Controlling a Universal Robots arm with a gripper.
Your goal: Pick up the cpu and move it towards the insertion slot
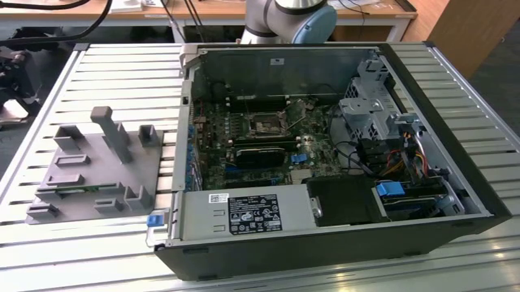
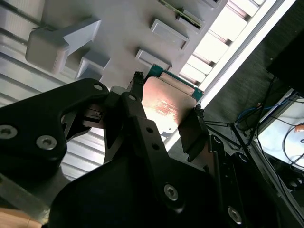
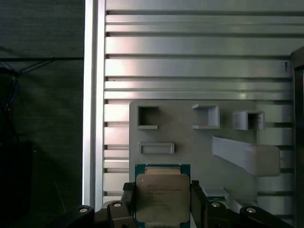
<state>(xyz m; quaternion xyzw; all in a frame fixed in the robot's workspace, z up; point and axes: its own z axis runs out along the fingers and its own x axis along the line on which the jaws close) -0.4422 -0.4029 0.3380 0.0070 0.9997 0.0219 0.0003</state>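
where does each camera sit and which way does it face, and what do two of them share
Exterior view: off the arm, above the slatted table, looking down into the open computer case at the insertion slot; an arm joint shows beyond the case.
First wrist view: on the wrist, facing the cpu's metal top and the grey fixture plate; the gripper clamps the cpu.
Second wrist view: behind the gripper, looking along its black body at the cpu.
Shared: both wrist views show gripper, cpu and plate.

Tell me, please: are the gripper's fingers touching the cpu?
Touching. In the first wrist view the fingers press flush on opposite edges of the cpu, with no gap.
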